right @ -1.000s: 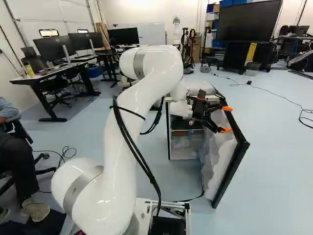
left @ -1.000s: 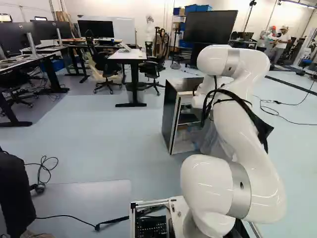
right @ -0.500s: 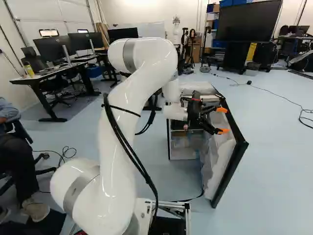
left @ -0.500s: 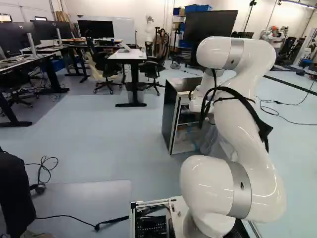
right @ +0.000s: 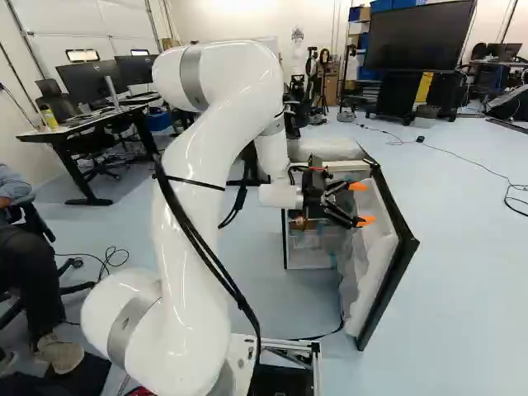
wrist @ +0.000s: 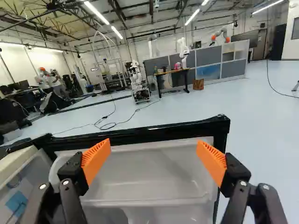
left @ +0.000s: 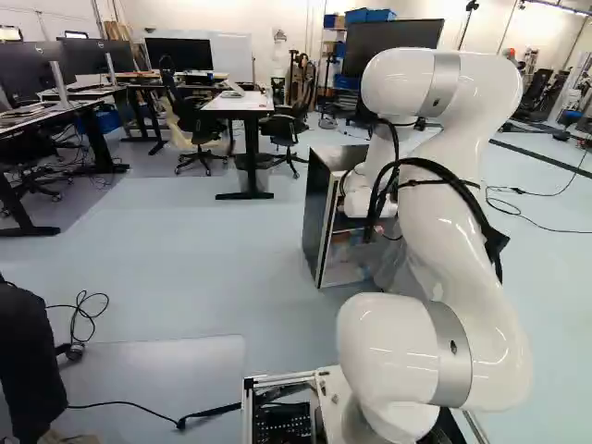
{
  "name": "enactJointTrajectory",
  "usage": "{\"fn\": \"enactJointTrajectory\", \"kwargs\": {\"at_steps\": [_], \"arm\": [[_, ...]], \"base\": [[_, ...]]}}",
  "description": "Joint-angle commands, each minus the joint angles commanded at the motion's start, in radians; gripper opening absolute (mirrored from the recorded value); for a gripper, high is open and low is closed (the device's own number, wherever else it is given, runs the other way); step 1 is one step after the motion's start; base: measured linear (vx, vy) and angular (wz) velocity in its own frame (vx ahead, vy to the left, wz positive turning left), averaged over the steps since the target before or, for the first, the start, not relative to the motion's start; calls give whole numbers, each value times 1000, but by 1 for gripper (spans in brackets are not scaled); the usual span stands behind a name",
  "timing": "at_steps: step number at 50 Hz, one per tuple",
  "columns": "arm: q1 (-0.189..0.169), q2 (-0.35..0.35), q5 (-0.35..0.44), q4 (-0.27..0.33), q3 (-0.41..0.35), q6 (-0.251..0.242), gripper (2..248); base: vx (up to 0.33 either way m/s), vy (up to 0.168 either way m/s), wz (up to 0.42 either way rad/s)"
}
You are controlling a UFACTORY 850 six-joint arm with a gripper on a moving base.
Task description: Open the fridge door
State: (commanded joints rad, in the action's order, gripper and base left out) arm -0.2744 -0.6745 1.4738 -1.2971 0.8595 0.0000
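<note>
The compact fridge was seen on the floor, ahead of the arm, and its fridge door was already swung widely out at the right of the cabinet in the right base view. The opening step could therefore be judged as nearly or fully completed, with only a last push or the withdrawal of the arm remaining.

The jaws were spread well apart, and nothing was clamped by them. Their orange pads were directed toward the inner side of the door, where a pale door bin was seen ahead, below the black upper rim. Whether the inner lining was touched by the tips could not be told.

If a wider opening was wanted, the door would need to be pushed gently outward from its inside, away from the cabinet, and no grip would be required for this. If the present angle was considered sufficient, the jaws should be drawn back clear of the bin and the rim. In both cases care was advised, because the bin could be caught, or the light fridge could be shifted by too strong a push.
</note>
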Motion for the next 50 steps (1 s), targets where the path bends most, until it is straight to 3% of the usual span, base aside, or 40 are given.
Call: {"fn": "enactJointTrajectory", "kwargs": {"at_steps": [21, 50], "arm": [[62, 74, 0, 23, -132, 0, 247], [70, 91, -8, 40, -151, 0, 247]], "base": [[0, 0, 0], [0, 0, 0]]}}
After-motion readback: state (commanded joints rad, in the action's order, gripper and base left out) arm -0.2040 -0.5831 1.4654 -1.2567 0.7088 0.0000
